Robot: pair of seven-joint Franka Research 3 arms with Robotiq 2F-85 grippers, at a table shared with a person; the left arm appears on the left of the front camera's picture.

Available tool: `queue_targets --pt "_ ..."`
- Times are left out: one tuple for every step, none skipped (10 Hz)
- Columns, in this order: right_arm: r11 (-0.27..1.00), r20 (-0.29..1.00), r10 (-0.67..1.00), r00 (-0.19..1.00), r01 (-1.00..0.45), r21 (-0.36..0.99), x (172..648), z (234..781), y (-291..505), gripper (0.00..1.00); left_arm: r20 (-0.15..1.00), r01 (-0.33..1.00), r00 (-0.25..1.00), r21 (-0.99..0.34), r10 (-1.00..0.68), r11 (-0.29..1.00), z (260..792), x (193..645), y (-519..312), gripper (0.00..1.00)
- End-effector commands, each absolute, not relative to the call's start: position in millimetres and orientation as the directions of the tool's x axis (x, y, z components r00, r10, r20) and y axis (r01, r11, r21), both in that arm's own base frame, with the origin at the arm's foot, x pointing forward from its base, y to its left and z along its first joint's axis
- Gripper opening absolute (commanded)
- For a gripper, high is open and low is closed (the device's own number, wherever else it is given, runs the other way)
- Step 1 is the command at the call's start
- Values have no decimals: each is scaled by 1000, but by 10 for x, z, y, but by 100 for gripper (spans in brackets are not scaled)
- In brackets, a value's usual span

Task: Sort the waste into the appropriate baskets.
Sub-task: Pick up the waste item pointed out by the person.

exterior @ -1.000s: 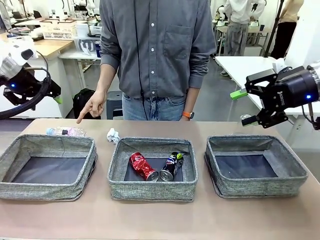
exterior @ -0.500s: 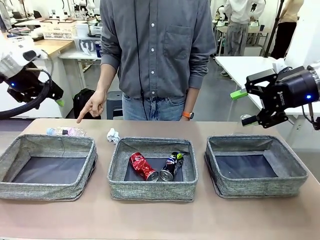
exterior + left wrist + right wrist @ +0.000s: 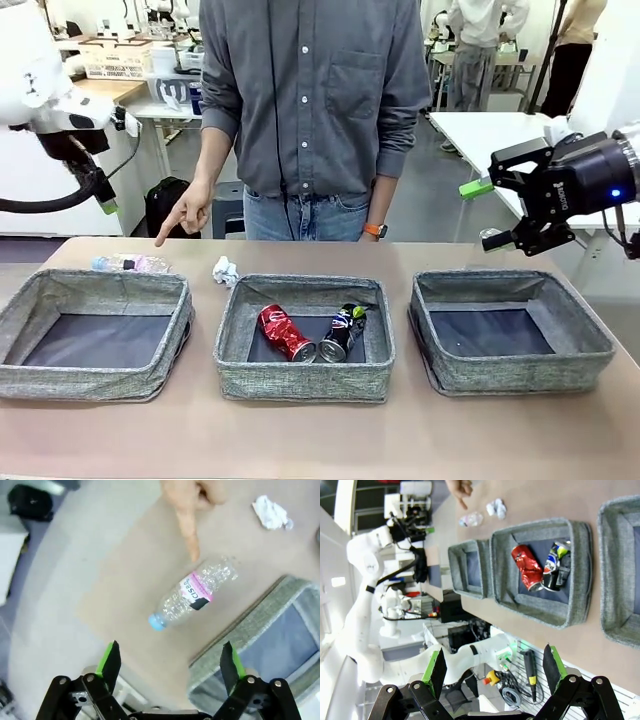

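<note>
Your left hand (image 3: 170, 652) hangs released above the clear plastic bottle with blue cap (image 3: 192, 594), which lies on the beige desk (image 3: 125, 580) beside a grey woven fabric basket (image 3: 242, 630); your right hand (image 3: 487, 212) is released too, empty.

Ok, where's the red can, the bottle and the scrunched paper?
crushed red can (image 3: 287, 332): front view, its dented side.
clear plastic bottle (image 3: 195, 591): left wrist view, its pink label.
crumpled white paper (image 3: 226, 270): front view, its middle.
</note>
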State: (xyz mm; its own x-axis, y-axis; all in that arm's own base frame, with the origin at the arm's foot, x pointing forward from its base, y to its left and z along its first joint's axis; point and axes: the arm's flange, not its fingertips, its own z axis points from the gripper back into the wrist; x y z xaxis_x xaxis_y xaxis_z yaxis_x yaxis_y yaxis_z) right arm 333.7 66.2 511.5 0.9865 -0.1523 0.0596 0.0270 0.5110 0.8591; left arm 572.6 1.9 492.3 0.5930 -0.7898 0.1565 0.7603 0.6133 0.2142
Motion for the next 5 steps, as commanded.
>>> queue_targets --pt "513 62 -140 988 19 858 3348 5134 658 100 -6 889 452 90 -892 449 4875 5747 110 100" --pt "513 62 -140 988 19 858 3348 5134 658 100 -110 852 514 -48 -850 521 4855 5767 127 100" --pt "513 62 -140 988 19 858 3348 5134 658 100 98 833 519 168 -849 528 4842 5750 1 100" --pt "513 62 -140 988 19 858 3348 5134 658 100 98 833 519 168 -849 528 4842 5750 1 100" --pt "513 62 -140 988 19 858 3348 5134 658 100 98 833 519 168 -849 528 4842 5750 1 100"
